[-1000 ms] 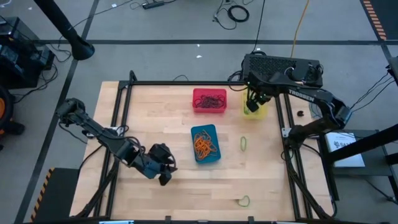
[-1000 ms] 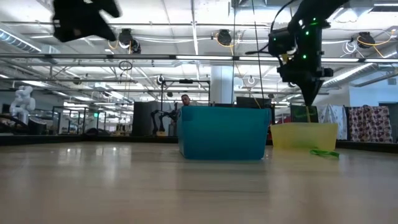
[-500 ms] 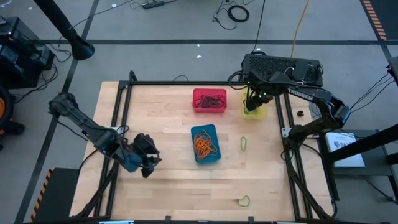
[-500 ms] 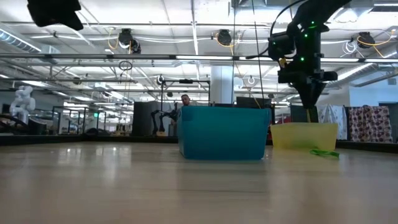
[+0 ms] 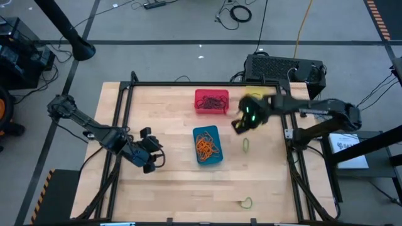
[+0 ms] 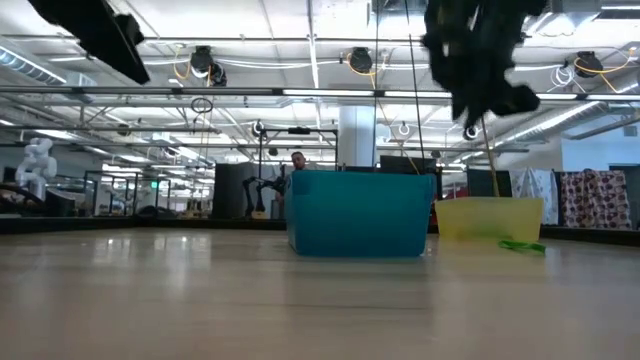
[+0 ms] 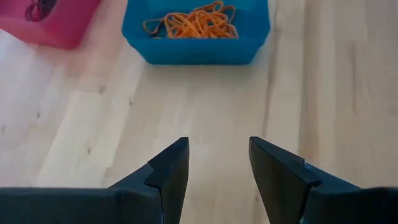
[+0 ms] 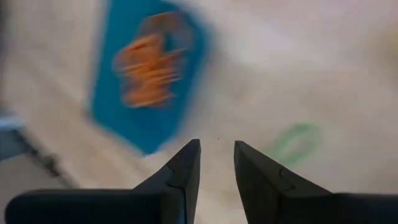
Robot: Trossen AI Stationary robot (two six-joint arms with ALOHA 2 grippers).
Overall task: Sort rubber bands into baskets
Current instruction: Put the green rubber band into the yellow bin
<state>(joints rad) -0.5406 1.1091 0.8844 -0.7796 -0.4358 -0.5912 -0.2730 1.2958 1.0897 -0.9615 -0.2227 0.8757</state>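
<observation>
Sorting looks nearly done: orange bands (image 5: 207,147) fill the blue basket (image 5: 208,133) mid-table, dark ones the red basket (image 5: 211,101) beside the yellow basket (image 5: 252,98) near the far edge. Two green bands (image 5: 246,144) (image 5: 245,203) lie loose toward the right edge. The right end effector (image 5: 239,126) hovers near one, narrowly parted, empty; the left end effector (image 5: 151,161) is partly open near the left edge.

Orange rubber bands (image 5: 206,146) in blue basket (image 5: 207,133), dark ones in red basket (image 5: 211,110), two green loose.

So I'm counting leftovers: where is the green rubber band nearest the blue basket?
In the high view the green rubber band lies flat on the bare table, just right of the blue basket, with the right gripper close by it.
</observation>
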